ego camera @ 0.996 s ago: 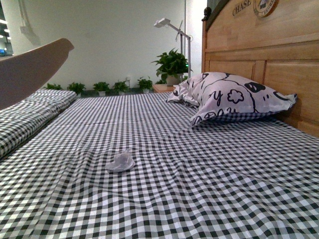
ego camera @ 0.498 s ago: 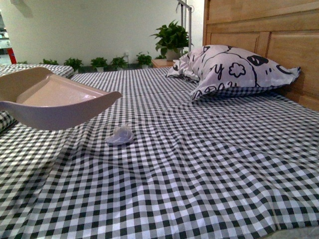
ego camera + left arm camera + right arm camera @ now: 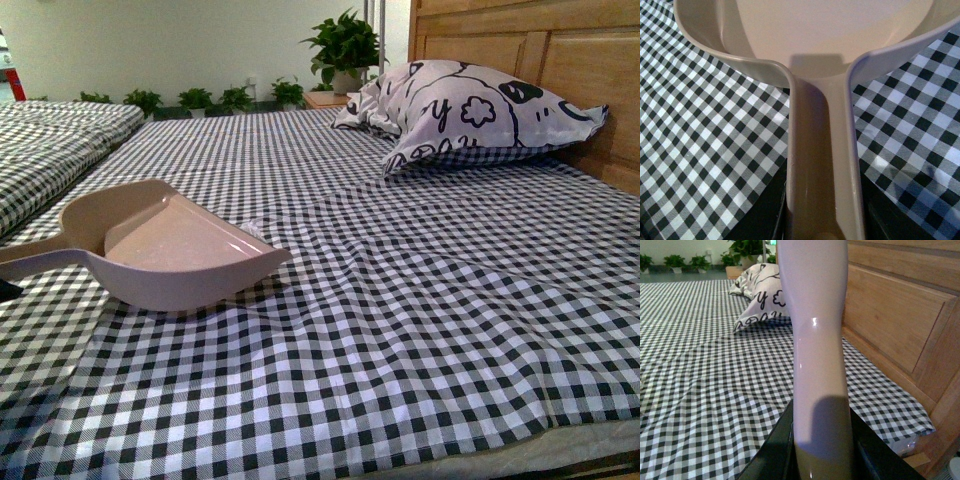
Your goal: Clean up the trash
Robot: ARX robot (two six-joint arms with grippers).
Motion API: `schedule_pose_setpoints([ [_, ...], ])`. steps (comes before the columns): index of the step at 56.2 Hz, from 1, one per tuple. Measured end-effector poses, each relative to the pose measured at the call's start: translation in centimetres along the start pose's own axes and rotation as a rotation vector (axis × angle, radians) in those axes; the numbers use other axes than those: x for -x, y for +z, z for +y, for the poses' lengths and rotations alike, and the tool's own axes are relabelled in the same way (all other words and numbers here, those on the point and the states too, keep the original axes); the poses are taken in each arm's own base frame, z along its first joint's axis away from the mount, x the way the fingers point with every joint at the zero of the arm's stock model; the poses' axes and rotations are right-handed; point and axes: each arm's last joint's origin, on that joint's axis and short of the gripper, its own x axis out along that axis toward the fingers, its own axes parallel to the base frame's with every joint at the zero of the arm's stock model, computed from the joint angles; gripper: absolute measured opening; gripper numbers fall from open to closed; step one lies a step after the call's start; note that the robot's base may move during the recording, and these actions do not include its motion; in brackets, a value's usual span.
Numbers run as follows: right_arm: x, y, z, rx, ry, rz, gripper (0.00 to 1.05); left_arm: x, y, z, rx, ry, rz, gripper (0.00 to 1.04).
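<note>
Left claw [image 3: 822, 227] is clamped on the handle of the dustpan [image 3: 170, 250], its dark jaws pressed to either side of the stem. Right claw [image 3: 822, 462] is likewise closed round a pale handle [image 3: 817, 340] that stands up out of it; the working end is out of view, so it cannot be told whether this is a brush. The bed [image 3: 430, 330], spread with a checked sheet, fills the front view. A wooden headboard [image 3: 560, 60] stands at its far right, and a printed pillow [image 3: 470, 110] lies against it. The dustpan sits low at the robot's left, touching or just above the cloth, with its mouth apparently turned toward the robot's right. The trash is nearly hidden: a small pale scrap [image 3: 248, 224] peeps out just beyond the dustpan's far rim, and that is probably it. The step in hand looks to be setting the pan for a sweep. To do it well, the robot should press the pan's lip flat on the sheet so the scrap cannot slide under. It should then bring the right-hand tool down on the scrap's far side and draw it in lightly, since the wrinkled sheet may bunch and so light a scrap may flick away
</note>
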Motion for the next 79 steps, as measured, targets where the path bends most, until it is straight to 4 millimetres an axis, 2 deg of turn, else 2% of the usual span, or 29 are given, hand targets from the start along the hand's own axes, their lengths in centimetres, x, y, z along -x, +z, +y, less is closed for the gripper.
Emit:
schedule_pose_setpoints([
  [20,0.0,0.0,0.0,0.0,0.0,0.0,0.2,-0.7,-2.5,0.7,0.032,-0.036,0.044,0.27],
  [41,0.0,0.0,0.0,0.0,0.0,0.0,0.2,-1.0,-2.6,1.6,0.053,-0.072,0.06,0.27],
  [58,0.0,0.0,0.0,0.0,0.0,0.0,0.2,-0.4,-1.9,1.9,0.055,-0.134,0.079,0.27],
  [79,0.0,0.0,0.0,0.0,0.0,0.0,0.2,0.0,-2.1,2.1,0.036,-0.151,0.093,0.27],
])
